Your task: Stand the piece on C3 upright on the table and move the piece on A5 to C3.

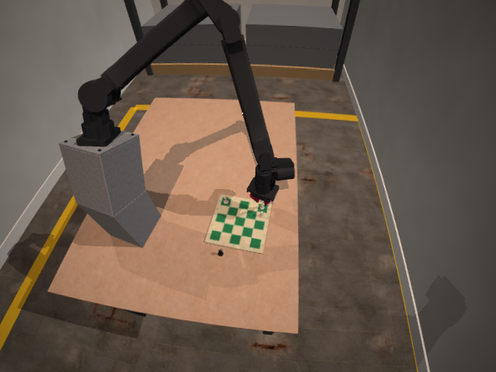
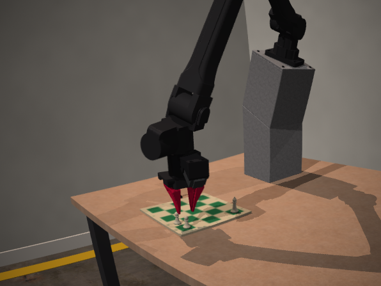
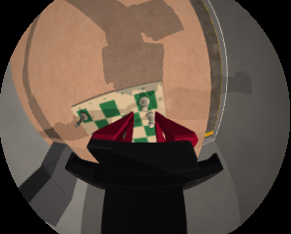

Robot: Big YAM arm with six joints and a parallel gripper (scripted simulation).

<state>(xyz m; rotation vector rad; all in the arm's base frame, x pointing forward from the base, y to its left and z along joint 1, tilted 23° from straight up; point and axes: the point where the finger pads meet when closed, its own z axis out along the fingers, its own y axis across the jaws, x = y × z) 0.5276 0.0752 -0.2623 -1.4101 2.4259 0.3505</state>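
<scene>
The green and cream board point(image 1: 239, 224) lies on the table. My gripper point(image 2: 184, 211) with red fingers hangs just above the board's corner, open with a gap and nothing between the fingers. Two white pawns stand close together at that corner: one point(image 2: 176, 218) just below my left fingertip, the other point(image 2: 186, 222) next to it. In the wrist view the pawns point(image 3: 150, 118) point(image 3: 145, 101) show just ahead of the fingers. A taller white piece point(image 2: 234, 205) stands upright on another corner square. A small black piece point(image 1: 220, 253) sits on the table off the board's near edge.
The grey arm pedestal point(image 1: 106, 182) stands on the table left of the board. The table's edge point(image 2: 105, 210) runs close to the board on the gripper's side. Grey crates point(image 1: 291, 32) sit on the floor at the back.
</scene>
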